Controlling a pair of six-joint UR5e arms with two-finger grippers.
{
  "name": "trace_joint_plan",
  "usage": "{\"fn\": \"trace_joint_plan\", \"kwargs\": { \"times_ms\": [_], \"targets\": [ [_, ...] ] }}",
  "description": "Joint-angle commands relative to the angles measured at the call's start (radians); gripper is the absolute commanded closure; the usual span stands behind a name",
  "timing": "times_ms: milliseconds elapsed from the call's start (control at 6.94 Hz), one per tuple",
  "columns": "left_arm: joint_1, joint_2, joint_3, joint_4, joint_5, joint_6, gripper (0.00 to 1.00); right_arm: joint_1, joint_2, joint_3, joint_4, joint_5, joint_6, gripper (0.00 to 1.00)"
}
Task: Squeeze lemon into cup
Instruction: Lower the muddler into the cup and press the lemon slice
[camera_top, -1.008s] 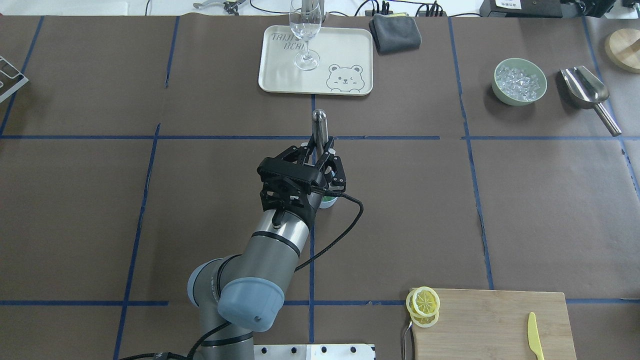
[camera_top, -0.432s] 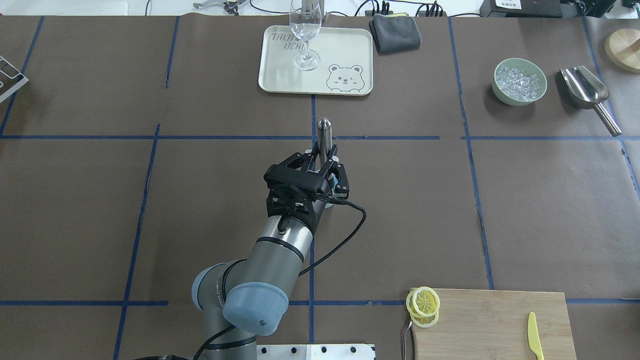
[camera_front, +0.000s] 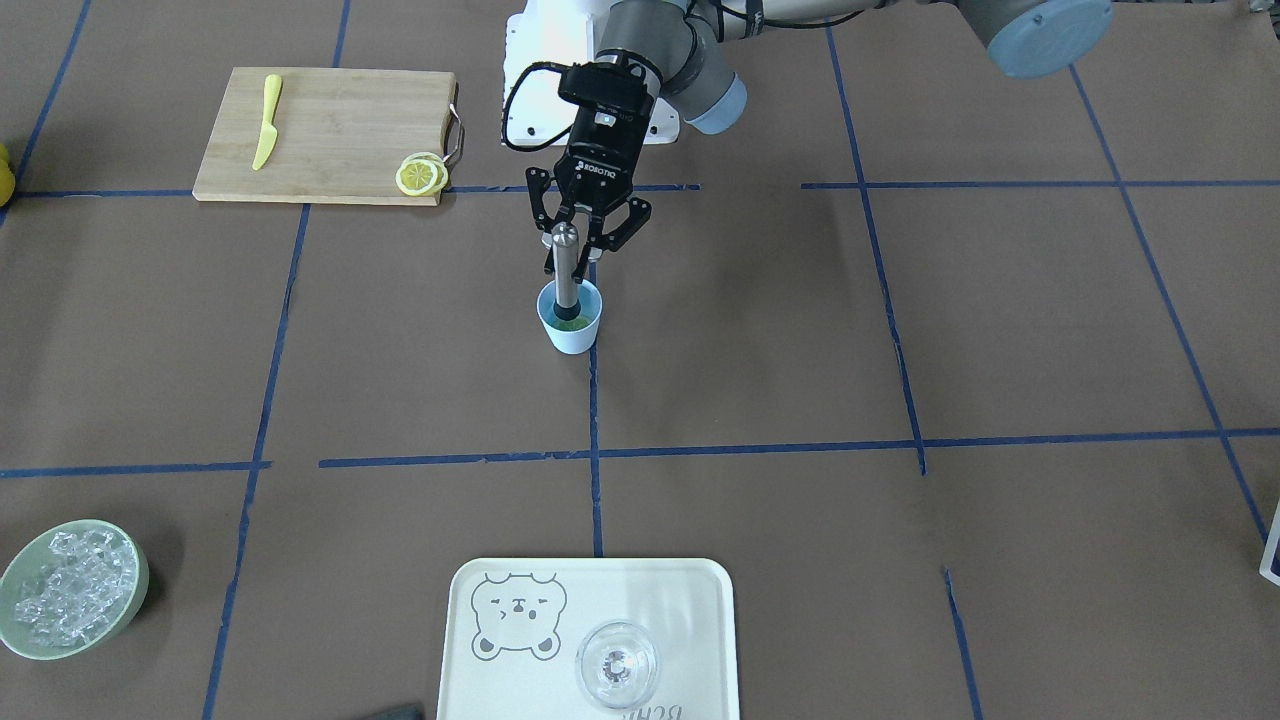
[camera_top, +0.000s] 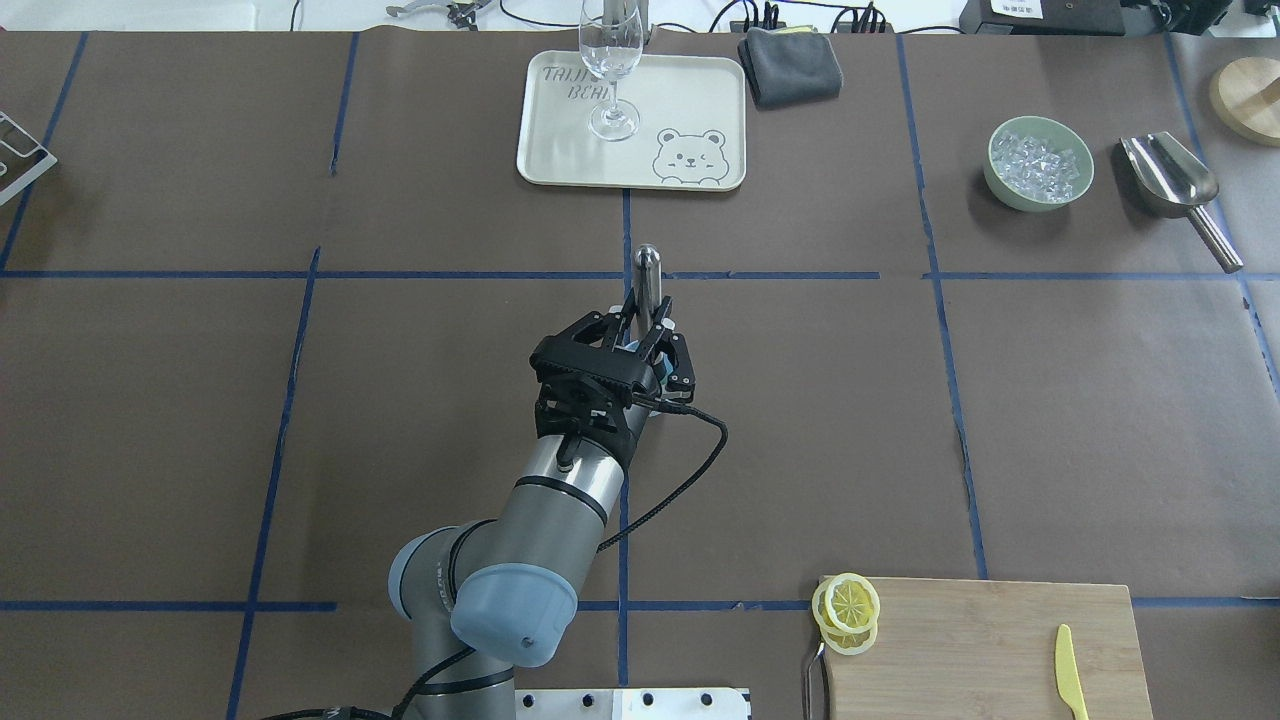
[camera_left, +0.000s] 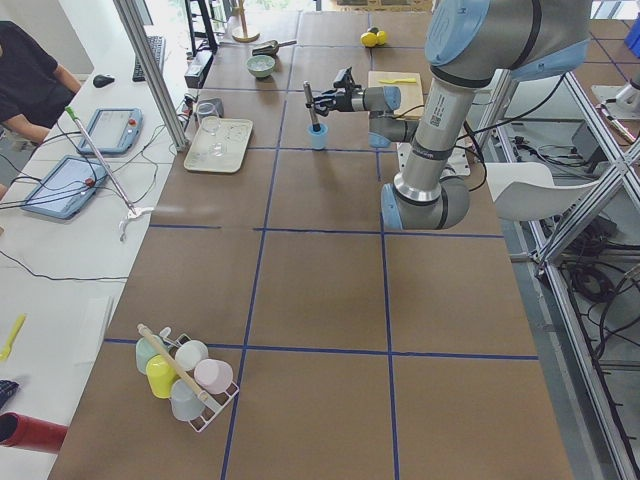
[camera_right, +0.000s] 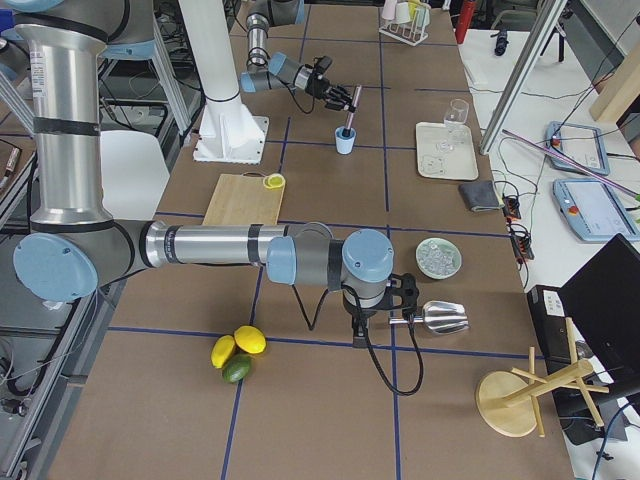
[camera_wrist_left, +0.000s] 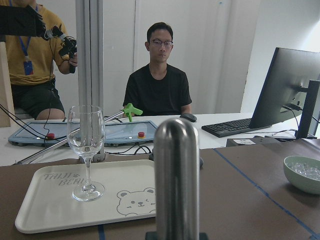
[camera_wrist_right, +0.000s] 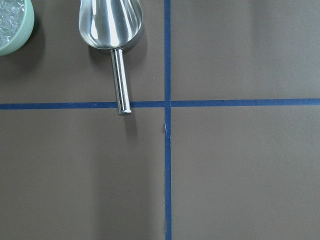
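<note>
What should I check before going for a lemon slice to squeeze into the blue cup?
1. The cup stands upright on the table: ok.
2. The cup's mouth is free: not ok, the metal muddler stands in it.
3. The left gripper is free: not ok, shut on the muddler.
4. The lemon slices lie untouched at the cutting board corner: ok.
5. The right gripper is open: cannot tell, seen only from the side.
</note>
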Motion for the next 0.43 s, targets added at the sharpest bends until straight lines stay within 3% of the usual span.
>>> {"fn": "trace_joint_plan", "kwargs": {
  "times_ms": [0,288],
  "targets": [
    [0.0,-0.002,0.026,-0.023,0.0,0.0,1.0,0.001,0.001,0.0,0.001,0.0,0.0,0.0],
    [0.0,-0.002,0.046,-0.025,0.0,0.0,1.0,0.001,0.001,0.002,0.001,0.0,0.0,0.0]
  ]
}}
